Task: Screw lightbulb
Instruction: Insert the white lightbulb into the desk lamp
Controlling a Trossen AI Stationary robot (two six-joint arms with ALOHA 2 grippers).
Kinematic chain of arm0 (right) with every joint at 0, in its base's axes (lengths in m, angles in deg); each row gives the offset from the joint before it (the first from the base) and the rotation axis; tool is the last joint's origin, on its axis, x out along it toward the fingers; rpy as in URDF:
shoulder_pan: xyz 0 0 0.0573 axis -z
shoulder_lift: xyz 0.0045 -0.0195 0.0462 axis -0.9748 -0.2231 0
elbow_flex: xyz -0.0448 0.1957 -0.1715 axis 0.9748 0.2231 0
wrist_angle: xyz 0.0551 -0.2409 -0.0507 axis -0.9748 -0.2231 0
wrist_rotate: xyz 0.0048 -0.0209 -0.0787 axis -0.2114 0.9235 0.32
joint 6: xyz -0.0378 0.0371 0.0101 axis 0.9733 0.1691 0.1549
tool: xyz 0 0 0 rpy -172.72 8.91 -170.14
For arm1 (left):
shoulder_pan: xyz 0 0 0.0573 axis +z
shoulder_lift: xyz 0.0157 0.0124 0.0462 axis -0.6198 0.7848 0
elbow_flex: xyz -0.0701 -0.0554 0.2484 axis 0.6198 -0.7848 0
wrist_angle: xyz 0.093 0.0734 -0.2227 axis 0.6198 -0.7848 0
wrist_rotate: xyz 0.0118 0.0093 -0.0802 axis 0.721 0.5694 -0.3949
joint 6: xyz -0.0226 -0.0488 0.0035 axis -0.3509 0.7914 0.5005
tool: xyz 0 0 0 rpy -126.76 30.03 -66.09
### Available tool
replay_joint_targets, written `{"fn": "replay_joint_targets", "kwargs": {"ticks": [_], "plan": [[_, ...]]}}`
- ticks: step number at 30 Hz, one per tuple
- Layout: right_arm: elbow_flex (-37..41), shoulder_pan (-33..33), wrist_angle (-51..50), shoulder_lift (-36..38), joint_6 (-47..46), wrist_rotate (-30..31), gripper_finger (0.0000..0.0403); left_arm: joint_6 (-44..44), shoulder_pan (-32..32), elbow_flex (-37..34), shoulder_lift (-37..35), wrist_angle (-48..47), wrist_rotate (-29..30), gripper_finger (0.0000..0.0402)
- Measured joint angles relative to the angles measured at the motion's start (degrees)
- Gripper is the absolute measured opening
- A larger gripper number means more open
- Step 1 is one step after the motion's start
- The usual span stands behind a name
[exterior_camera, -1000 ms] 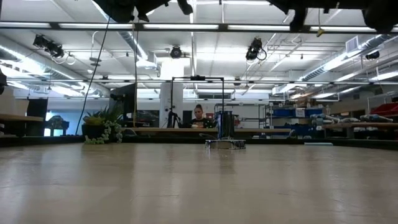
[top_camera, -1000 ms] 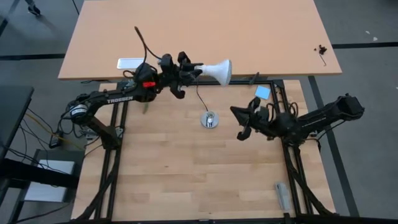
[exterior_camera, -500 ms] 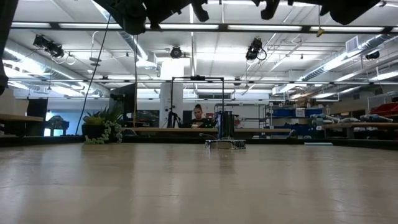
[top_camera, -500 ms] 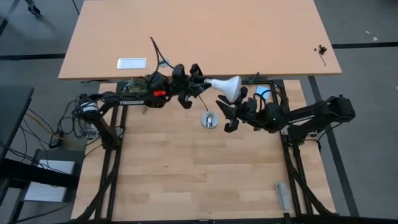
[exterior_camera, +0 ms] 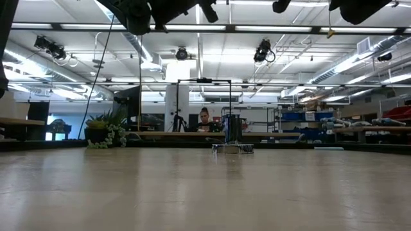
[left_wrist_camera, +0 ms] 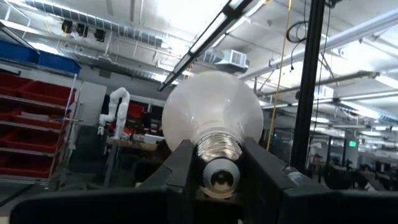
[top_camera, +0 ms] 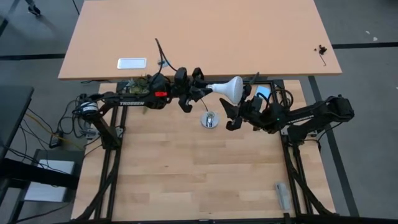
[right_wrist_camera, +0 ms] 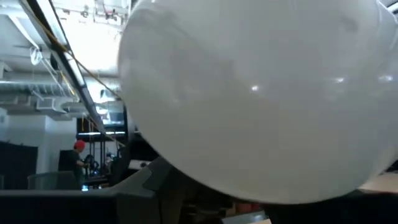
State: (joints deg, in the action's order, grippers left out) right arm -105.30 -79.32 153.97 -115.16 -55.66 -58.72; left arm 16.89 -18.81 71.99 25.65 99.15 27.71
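Both arms raised, reaching inward; left pincer (top_camera: pixel 200 87) clamped, right pincer (top_camera: pixel 231 115) parted, close together.

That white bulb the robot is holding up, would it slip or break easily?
Probably both. The lightbulb has a smooth, glossy globe, so likely slippery; the left hand grips its ridged screw base instead. It looks thin-walled, so likely fragile, and round enough to roll.
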Motion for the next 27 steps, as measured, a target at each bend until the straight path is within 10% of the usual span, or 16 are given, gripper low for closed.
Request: {"fn": "replay_joint_targets", "kwargs": {"ticks": [27], "plan": [[0.0,-0.1,-1.6,0.0,2.1,2.3,0.0219,-11.4,-3.1,-0.1,0.2,-16.7,0.3,0.0095]]}}
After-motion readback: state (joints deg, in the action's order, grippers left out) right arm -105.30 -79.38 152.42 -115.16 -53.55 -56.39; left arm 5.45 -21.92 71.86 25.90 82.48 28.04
